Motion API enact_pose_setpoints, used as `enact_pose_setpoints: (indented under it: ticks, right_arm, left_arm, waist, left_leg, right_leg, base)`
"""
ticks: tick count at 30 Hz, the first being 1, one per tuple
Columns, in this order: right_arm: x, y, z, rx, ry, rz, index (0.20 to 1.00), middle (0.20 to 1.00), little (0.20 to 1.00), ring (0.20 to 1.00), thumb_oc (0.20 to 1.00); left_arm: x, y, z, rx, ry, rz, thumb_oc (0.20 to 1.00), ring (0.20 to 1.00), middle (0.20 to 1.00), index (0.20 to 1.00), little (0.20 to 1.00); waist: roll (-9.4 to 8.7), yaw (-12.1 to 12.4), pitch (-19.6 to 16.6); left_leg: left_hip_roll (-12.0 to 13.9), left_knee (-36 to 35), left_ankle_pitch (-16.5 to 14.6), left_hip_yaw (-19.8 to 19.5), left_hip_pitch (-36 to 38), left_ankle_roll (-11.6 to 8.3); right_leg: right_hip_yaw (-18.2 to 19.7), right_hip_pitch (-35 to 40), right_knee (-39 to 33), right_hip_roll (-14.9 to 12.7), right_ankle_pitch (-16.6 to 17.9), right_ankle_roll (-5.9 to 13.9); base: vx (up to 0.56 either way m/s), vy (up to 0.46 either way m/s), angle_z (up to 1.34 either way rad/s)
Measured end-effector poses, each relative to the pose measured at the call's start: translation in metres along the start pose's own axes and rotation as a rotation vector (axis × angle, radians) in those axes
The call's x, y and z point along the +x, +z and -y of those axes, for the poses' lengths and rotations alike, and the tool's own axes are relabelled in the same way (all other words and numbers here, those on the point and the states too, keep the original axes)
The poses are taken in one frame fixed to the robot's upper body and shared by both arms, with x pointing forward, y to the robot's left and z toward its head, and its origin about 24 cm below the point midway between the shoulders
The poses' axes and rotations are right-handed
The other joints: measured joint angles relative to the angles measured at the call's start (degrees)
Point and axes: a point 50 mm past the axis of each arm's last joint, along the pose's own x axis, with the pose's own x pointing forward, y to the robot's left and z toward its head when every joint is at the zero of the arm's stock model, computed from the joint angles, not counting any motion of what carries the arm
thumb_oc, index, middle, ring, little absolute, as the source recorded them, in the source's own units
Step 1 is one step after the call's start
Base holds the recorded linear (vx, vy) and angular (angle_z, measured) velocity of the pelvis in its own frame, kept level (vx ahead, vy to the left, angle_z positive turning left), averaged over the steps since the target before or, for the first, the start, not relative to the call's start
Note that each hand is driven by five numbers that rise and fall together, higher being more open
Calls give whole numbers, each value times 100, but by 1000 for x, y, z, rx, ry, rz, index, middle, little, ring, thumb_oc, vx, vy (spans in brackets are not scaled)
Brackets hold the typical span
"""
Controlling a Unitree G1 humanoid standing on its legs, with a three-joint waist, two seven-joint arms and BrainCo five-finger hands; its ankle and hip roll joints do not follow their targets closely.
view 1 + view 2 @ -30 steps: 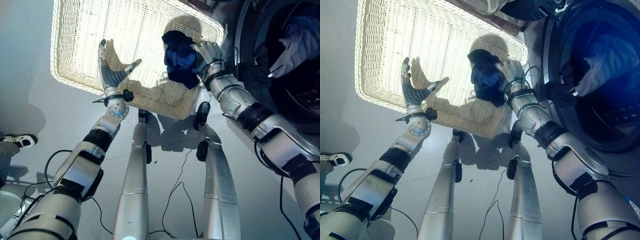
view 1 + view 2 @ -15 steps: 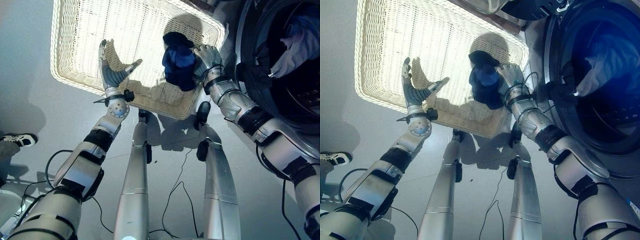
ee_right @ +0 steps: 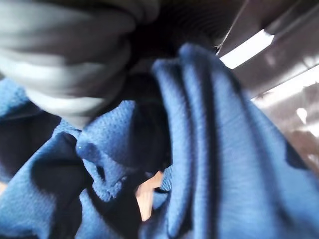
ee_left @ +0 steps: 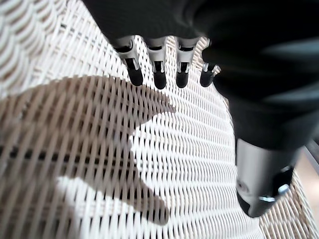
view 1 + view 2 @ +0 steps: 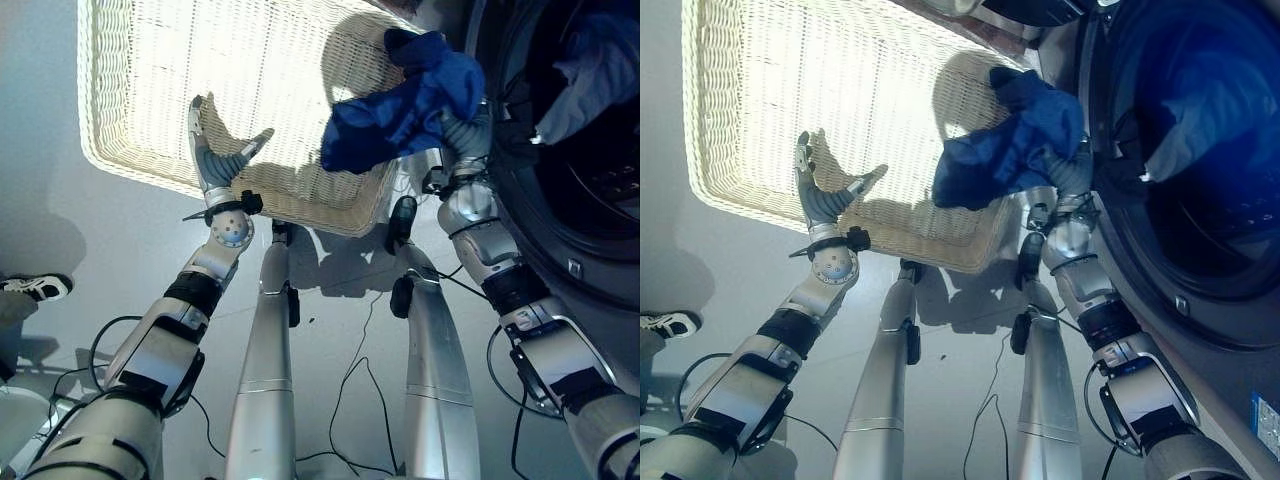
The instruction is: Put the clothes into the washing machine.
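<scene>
Left eye view: a white wicker basket (image 5: 150, 90) lies on a grey floor (image 5: 60, 230), seen from above. The left hand (image 5: 215, 155) hangs over the basket's near edge, fingers straight and spread, thumb out to the side, holding nothing. To the right, the right hand (image 5: 462, 130) is raised beside the washer (image 5: 600, 240), with a blue cloth (image 5: 400, 105) bunched against it. The cloth hangs above the basket's right corner, just beside the washer's round opening, not yet inside. The cloth covers the right hand's fingers, which grip it. Inside the drum a pale garment (image 5: 590, 75) already lies. A shoe (image 5: 25, 285) of a person shows at the left edge, on the floor.

Right eye view: the same scene. The blue cloth (image 5: 1010, 140) drapes from the right hand (image 5: 1068, 175) at the rim of the washer (image 5: 1180, 290). The left hand (image 5: 820, 190) is open above the basket (image 5: 740, 120).

Left wrist view: the left hand's dark-tipped fingers (image 4: 157, 69) point straight out in a row, wide open, above the woven bottom of the basket (image 4: 189, 164). Its shadow falls on the weave.

Right wrist view: folds of the blue cloth (image 3: 199, 149) lie close before the camera, with grey curved shapes above them, too blurred to tell. The right hand is closed on the cloth.
</scene>
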Motion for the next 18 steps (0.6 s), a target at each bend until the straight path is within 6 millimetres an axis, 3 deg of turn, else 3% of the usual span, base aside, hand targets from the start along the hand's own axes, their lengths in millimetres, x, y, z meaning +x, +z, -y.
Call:
enact_pose_setpoints:
  ticks: [8, 18]
  right_arm:
    - [17, 17, 57, 119, -325, 90, 200, 200, 200, 200, 200]
    - [33, 32, 84, 121, -526, 141, 200, 200, 200, 200, 200]
  left_arm:
    - [2, -2, -6, 10, 9, 6, 1000, 1000, 1000, 1000, 1000]
    - [10, -3, -19, 32, 20, 32, 1000, 1000, 1000, 1000, 1000]
  waist:
    - [-1, -51, 0]
    - [-3, -48, 1]
  left_leg:
    - [136, 46, -42, 29, 0, -29]
    - [151, 50, -46, 21, 7, -33]
  right_leg:
    - [10, 55, -150, 146, 83, -28]
    - [-13, 124, -261, 163, 149, -38]
  base:
    - [1, -14, -7]
    - [0, -1, 0]
